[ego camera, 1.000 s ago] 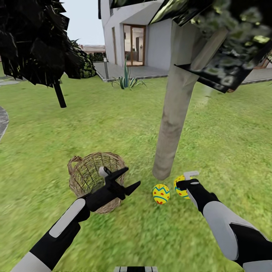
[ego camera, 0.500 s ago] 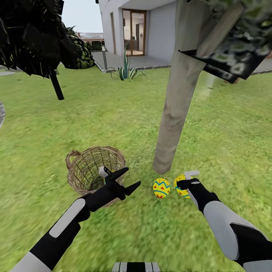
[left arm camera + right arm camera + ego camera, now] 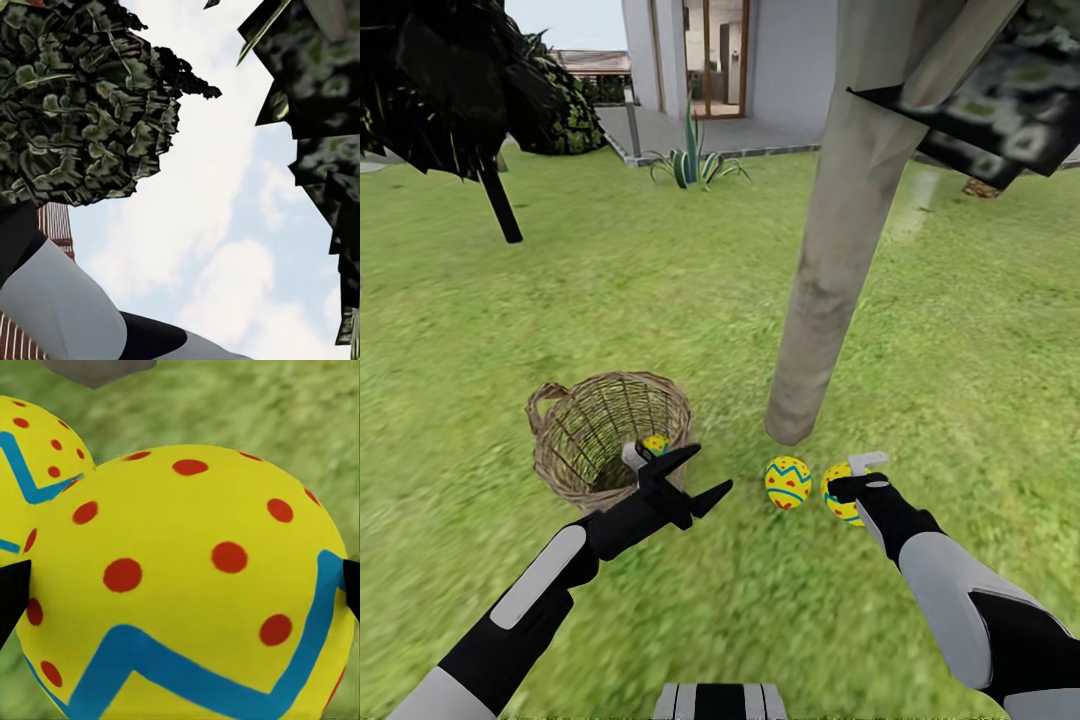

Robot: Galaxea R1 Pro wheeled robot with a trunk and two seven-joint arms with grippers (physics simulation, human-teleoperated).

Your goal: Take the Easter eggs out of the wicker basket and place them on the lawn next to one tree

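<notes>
The wicker basket stands on the lawn left of the pale tree trunk. One Easter egg shows inside it at the near rim. A second egg lies on the grass just in front of the trunk's foot. My right gripper is shut on the third egg, right beside the lying one. In the right wrist view the held egg sits between the dark fingertips, with the other egg behind. My left gripper is open and empty, over the basket's near right rim.
A thin dark-trunked tree stands at far left, an agave and the house patio beyond. Dark foliage hangs overhead at right. The left wrist view looks up at sky and leaves.
The whole view has shifted: basket, trunk foot and the lying egg now sit higher in the picture. Both arms keep their pose, and the right gripper still holds its egg.
</notes>
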